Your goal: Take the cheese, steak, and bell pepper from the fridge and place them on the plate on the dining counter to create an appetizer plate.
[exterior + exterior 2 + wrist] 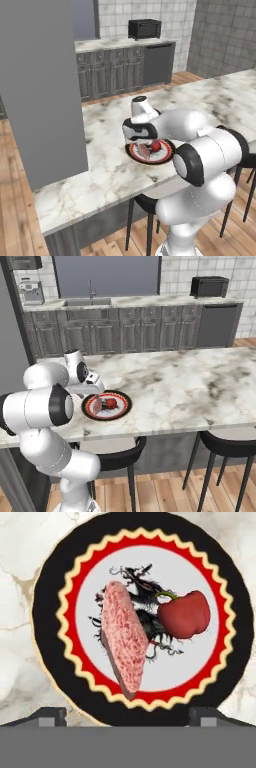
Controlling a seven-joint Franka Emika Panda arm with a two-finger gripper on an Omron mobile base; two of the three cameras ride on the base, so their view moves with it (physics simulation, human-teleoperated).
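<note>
Left base view: the gripper (pixel 146 142) hangs straight above the plate (pixel 134 153), which lies on the dining counter (pixel 110 175) near its front edge. The steak (pixel 144 150) sits directly beneath the hand, the bell pepper (pixel 156 146) just beside it.

Right base view: the plate (pixel 123 400) sits under the hand, the gripper (pixel 98 397) low over the steak (pixel 97 406), with the bell pepper (pixel 111 403) just past it. The arm leaves the hand in view.

Hand view: the steak (pixel 124 640) stands tilted on the plate (pixel 50 577), its edge close to the bell pepper (pixel 185 614).

Hand state: fingertips (pixel 49 716) stand wide apart and carry nothing.

Step in hand: judged a release over the plate. Lift straight away from the plate, so neither finger drags the leaning steak.

Hard to make out: no cheese is apparent on the plate, so a fridge trip probably remains. Whether the steak will settle flat cannot be told.
</note>
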